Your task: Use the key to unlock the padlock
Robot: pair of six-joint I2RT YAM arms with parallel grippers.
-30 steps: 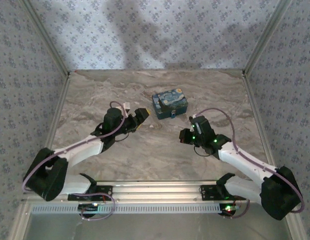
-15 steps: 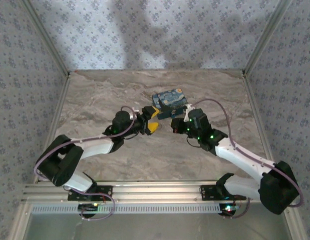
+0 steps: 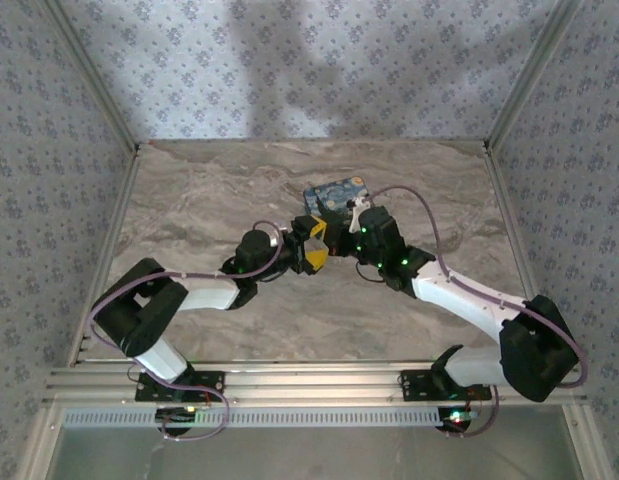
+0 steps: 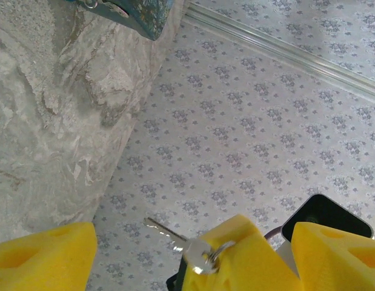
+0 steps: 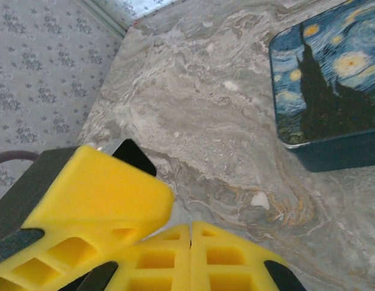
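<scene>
Seen from above, both tools meet just in front of the printed box (image 3: 334, 195) on the marble worktop (image 3: 209, 200). The right tool (image 3: 334, 243) is clenched, and in the left wrist view the small silver key (image 4: 187, 245) and its ring stick out from its yellow pads. The key's blade points up and left. The left tool (image 3: 313, 245) stands released, its yellow fingers (image 4: 42, 257) spread wide on either side of the right tool's tip and gripping nothing. The padlock (image 4: 101, 5) shows as a small teal piece with a pale metal bit on the box's side, cut by the top edge of the left wrist view. It sits well apart from the key, up and left of the blade's tip.
</scene>
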